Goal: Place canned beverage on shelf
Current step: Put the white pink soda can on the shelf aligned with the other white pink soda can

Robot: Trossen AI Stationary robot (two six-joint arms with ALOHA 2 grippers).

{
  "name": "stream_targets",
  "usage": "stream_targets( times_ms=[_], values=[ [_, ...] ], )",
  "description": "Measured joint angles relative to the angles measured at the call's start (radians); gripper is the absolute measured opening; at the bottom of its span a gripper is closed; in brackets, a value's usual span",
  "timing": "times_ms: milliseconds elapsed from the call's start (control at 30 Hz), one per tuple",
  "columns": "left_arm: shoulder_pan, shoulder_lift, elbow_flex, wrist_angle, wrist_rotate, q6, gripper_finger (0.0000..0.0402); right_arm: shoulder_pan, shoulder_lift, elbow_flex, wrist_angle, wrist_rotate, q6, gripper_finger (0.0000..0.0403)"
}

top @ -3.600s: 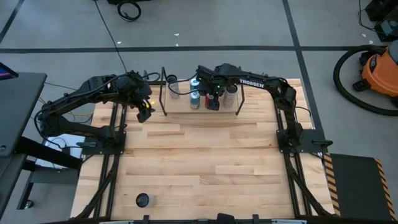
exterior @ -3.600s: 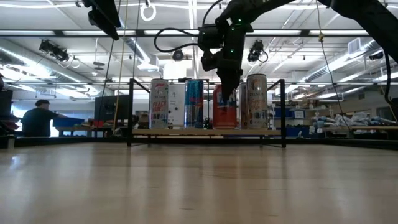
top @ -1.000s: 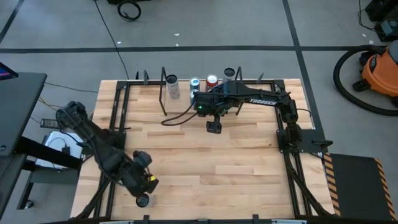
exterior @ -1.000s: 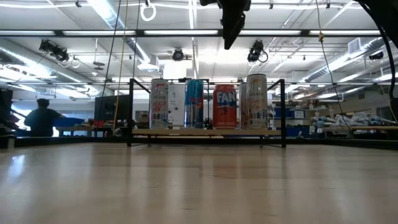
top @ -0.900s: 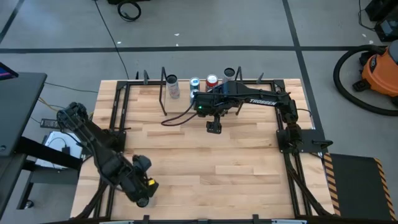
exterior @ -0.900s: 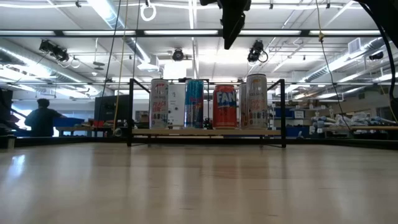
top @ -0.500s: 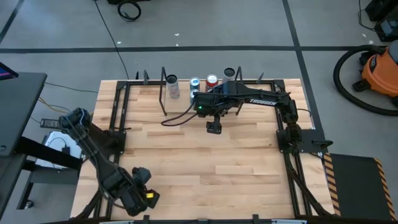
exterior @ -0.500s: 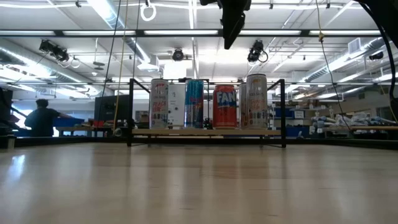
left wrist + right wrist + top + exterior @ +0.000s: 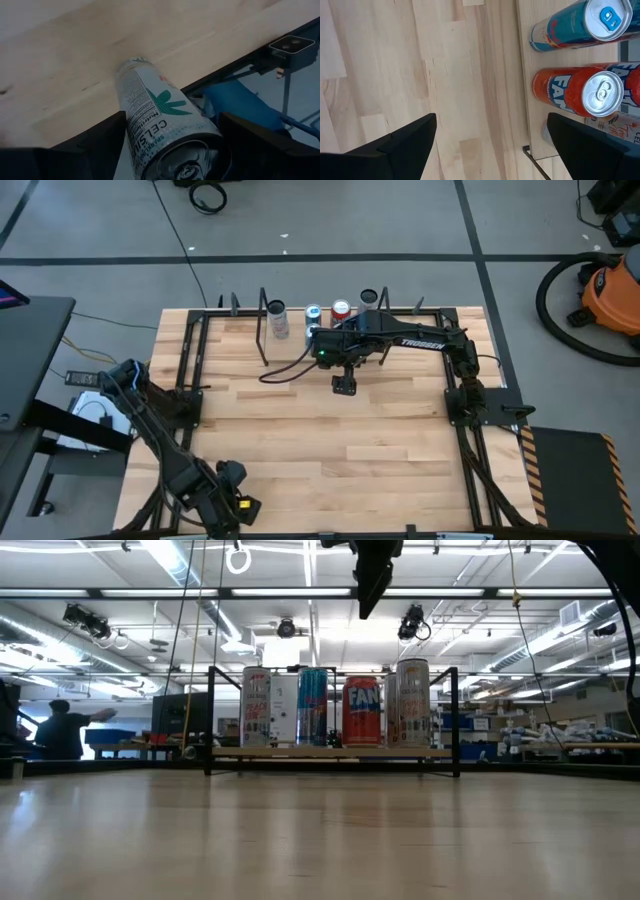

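Note:
A white canned beverage (image 9: 155,110) stands upright on the table close to its near left edge. My left gripper (image 9: 228,513) hangs over it and hides it in the high view. In the left wrist view my left gripper (image 9: 172,150) is open, one finger on either side of the can's top; I see no touch. The shelf (image 9: 325,340), a light board (image 9: 335,753) between black end frames, stands at the far edge with several cans upright on it. My right gripper (image 9: 344,385) hovers open in front of it, high above the table (image 9: 372,580).
Black frame rails (image 9: 190,380) run along the table's left and right sides. The table's near edge (image 9: 240,60) lies right beside the white can. An orange can (image 9: 580,95) and a blue can (image 9: 580,25) stand on the shelf. A person (image 9: 60,730) is far off in the room.
My left gripper has moved toward the table's near edge and down, rolling its wrist, until it stands over the white can. The can has kept its place and is now hidden under the gripper in the high view.

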Motion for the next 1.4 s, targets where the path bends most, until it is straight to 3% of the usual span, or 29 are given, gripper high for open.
stream_targets(
  times_ms=[733, 967, 1133, 1400],
  values=[
    [0.08, 0.001, 0.0, -0.094, 0.052, 0.153, 0.0315, 0.0, 0.0, 0.0, 0.024, -0.001, -0.001, 0.039],
    [0.09, 0.0, 0.112, -0.163, 0.055, 0.188, 0.0315, 0.0, 0.0, 0.0, 0.024, -0.001, -0.002, 0.0389],
    [0.05, -0.002, 0.207, -0.25, 0.063, 0.127, 0.0315, 0.0, 0.0, 0.0, 0.024, -0.001, -0.002, 0.0389],
    [-0.016, 0.001, 0.164, -0.27, 0.067, -0.023, 0.0315, 0.0, 0.0, 0.0, 0.023, -0.001, -0.009, 0.0389]
  ],
)
